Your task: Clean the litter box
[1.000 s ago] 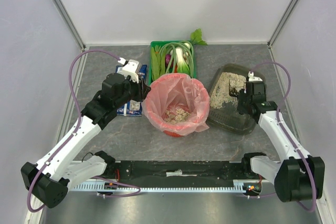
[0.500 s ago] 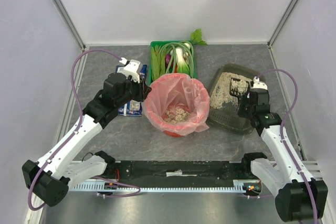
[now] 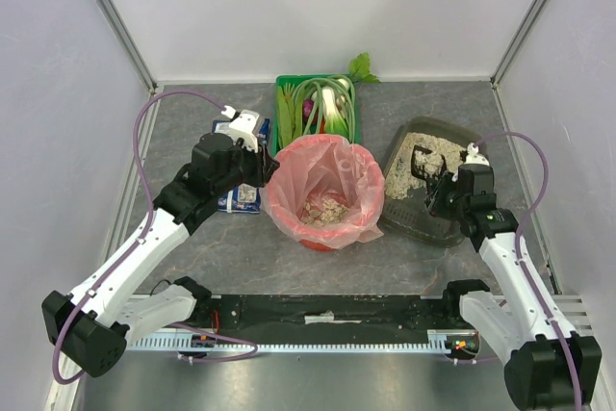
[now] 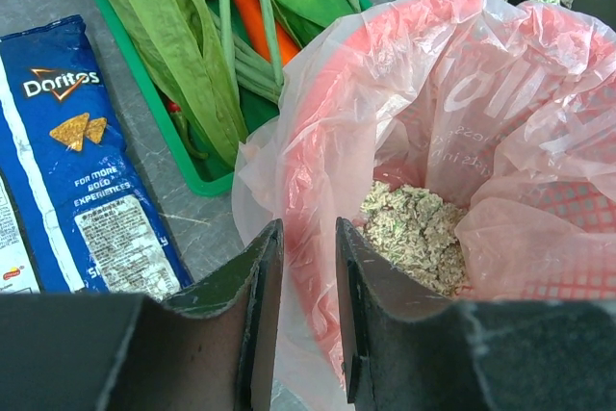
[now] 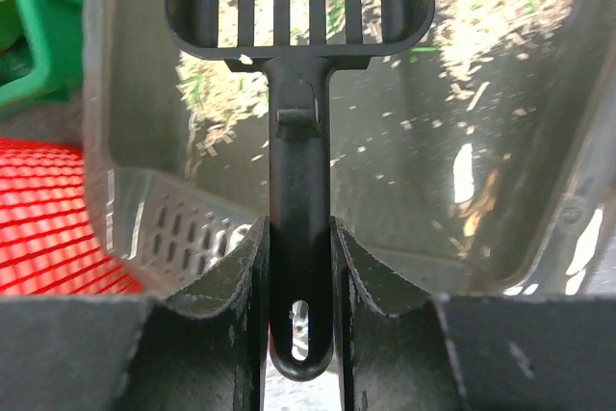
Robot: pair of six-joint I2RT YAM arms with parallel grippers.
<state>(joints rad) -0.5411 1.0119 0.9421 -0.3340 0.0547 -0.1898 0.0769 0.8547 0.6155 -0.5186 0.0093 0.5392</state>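
My right end effector (image 5: 298,238) was pressed together on the handle of the black slotted scoop (image 5: 300,7), whose head carried a small clump of litter at its far end. The scoop hung over the litter box (image 3: 423,218), a shallow dark tray that sat on the grey worktop (image 3: 192,257) at the right, just beside the round red bin (image 3: 322,241). Beige litter (image 3: 409,178) was heaped toward the far end of the tray; the near end was mostly bare, with scattered grains.

My left end effector (image 4: 308,228) was narrowed to a slim gap, holding nothing, hovering by the left edge of the pink bag (image 4: 500,93) that lined the bin. A pile of pale litter lay at the bottom of the bag. Behind the bin stood the green crate (image 3: 279,113) of vegetables, and a blue Doritos packet (image 4: 87,161) lay flat on the worktop left of the bin.
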